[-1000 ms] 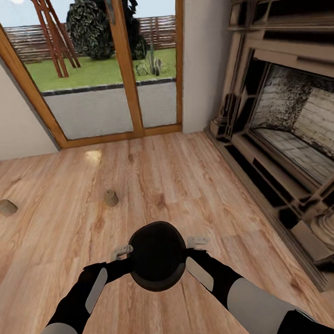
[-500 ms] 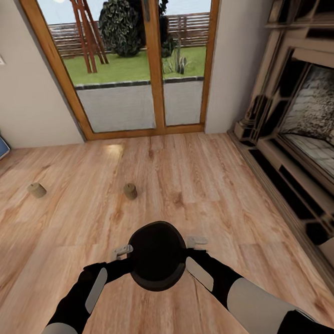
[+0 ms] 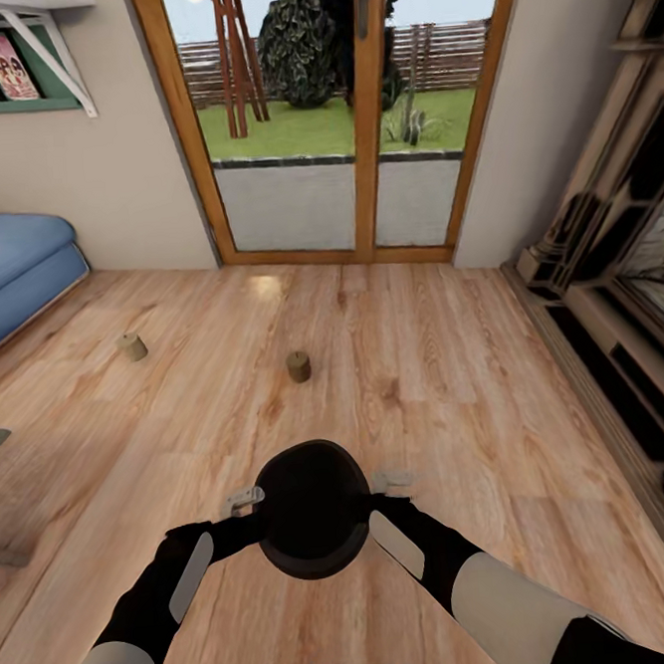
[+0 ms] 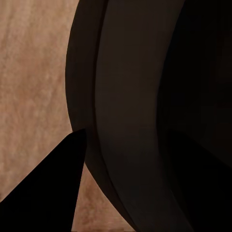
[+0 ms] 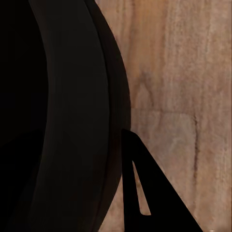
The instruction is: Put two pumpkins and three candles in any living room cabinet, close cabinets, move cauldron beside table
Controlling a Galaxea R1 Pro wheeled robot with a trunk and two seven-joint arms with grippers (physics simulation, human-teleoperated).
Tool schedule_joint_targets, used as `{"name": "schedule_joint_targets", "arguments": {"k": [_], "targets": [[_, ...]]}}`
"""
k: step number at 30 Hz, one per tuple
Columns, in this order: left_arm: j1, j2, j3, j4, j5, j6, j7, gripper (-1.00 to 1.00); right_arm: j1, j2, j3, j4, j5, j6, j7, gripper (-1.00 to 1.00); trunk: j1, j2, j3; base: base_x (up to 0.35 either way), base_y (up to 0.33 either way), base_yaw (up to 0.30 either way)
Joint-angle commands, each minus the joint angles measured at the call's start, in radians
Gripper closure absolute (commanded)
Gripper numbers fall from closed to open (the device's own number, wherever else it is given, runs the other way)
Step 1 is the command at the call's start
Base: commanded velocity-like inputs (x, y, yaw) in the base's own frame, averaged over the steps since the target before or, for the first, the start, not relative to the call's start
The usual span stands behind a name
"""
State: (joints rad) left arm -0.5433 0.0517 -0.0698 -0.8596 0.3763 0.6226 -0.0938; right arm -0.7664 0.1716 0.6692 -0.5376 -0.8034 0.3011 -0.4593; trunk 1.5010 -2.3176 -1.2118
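I hold the black cauldron [image 3: 314,508] in front of my trunk, above the wooden floor. My left gripper [image 3: 245,499] grips its rim on one side and my right gripper [image 3: 390,482] grips the opposite side. The left wrist view is close on the cauldron's wall [image 4: 130,96], with a dark finger [image 4: 48,198] outside it. In the right wrist view, the cauldron [image 5: 63,96] has a finger [image 5: 145,193] beside it. Two tan candles stand on the floor ahead: one [image 3: 298,366] just beyond the cauldron, another [image 3: 130,346] further left. The pumpkins and cabinet are out of view.
Glass garden doors [image 3: 345,121] with a wooden frame fill the far wall. A blue sofa [image 3: 7,268] sits at the left under a wall shelf [image 3: 12,68] of books. The carved fireplace surround [image 3: 617,280] runs along the right. Open wooden floor [image 3: 426,384] lies between.
The view has swung to the left, bringing the sofa and wall shelf into sight and pushing the fireplace towards the right edge. Both grippers and the cauldron keep the same pose.
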Motion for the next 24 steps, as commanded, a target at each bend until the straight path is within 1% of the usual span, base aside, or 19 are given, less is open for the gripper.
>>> {"name": "schedule_joint_targets", "arguments": {"k": [1, 6, 9, 24], "targets": [[0.0, 0.003, -0.002, 0.001, -0.012, 0.003, -0.001, 1.0, -0.002, -0.001, 0.007, -0.005, -0.002, -0.003, 0.013, 1.0, -0.001, 0.0, -0.001, -0.22, 0.0, 0.29], [0.0, 0.004, -0.002, 0.001, -0.011, 0.003, -0.001, 1.0, -0.002, -0.001, 0.007, -0.005, -0.002, -0.003, 0.013, 1.0, -0.001, 0.0, -0.001, -0.225, 0.0, 0.29], [0.0, 0.004, -0.002, 0.001, -0.011, 0.003, -0.002, 1.0, -0.002, -0.001, 0.007, -0.006, -0.002, -0.003, 0.013, 1.0, -0.001, 0.0, -0.001, -0.121, 0.0, 0.29], [0.0, 0.004, -0.002, 0.001, -0.011, 0.003, -0.003, 1.0, -0.002, -0.001, 0.007, -0.007, -0.002, -0.003, 0.013, 1.0, -0.001, 0.0, -0.001, -0.011, 0.0, 0.29]]}}
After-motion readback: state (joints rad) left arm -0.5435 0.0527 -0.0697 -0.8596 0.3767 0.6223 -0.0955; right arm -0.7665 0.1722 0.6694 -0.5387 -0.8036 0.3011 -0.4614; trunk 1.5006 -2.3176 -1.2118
